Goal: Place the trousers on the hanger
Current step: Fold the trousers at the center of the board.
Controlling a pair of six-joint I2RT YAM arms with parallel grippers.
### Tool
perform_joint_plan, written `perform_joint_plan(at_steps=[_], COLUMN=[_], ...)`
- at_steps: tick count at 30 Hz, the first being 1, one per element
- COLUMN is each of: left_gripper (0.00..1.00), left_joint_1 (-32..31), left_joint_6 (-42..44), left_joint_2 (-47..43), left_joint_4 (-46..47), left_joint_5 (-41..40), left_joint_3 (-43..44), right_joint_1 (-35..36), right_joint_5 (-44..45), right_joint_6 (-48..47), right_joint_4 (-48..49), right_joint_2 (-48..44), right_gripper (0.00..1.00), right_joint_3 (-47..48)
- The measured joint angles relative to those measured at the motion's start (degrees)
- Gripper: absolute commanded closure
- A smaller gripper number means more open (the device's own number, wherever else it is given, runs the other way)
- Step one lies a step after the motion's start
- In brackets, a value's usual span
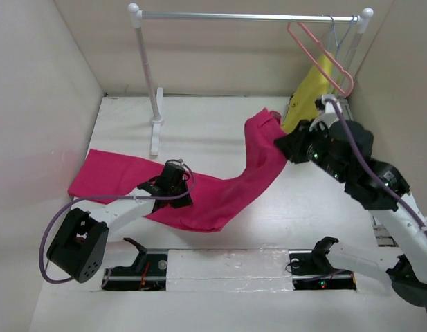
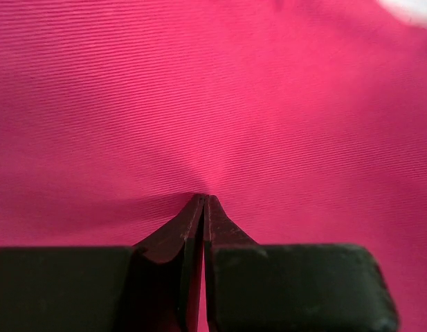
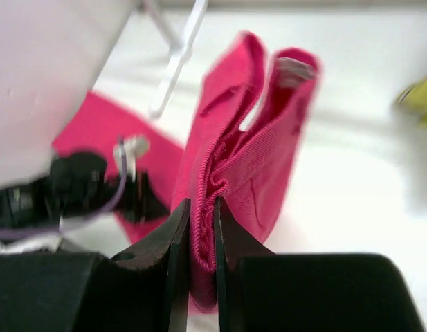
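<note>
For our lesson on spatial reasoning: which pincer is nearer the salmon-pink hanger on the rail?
Right. The right pincer grips the trousers just below the hanger; the left pincer pinches them far off to its lower left.

A flat white tabletop (image 1: 220, 124) was boxed in by plain, pale beige panels — a left wall (image 1: 33, 83), a back wall (image 1: 220, 62) and a right wall (image 1: 403, 76). Near the back stood a white clothes rack (image 1: 147, 76) with round-knobbed posts and a thin silver crossbar (image 1: 248, 16). The light was soft and even — shadows were faint.
</note>
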Motion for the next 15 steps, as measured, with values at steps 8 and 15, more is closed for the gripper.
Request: perform_joint_plan(at_steps=[8,15], left_gripper=[1.00,1.00], left_joint_1=[-15.47,-26.29], left_joint_6=[-5.62,-12.94], left_joint_2=[5.84,22.23], left_joint_4=[5.27,10.34], left_joint_5=[-0.44,-0.68], left_joint_3=[2.60,14.25], right_joint_1=[-16.20,-23.12], right_joint_5=[-5.75,-15.19], right_joint_6=[-11.04,-16.46], right_joint_4=[-2.27,-4.42], right_joint_2=[8.33,11.87], right_gripper=[1.00,1.00], right_joint_3=[16.76,18.82])
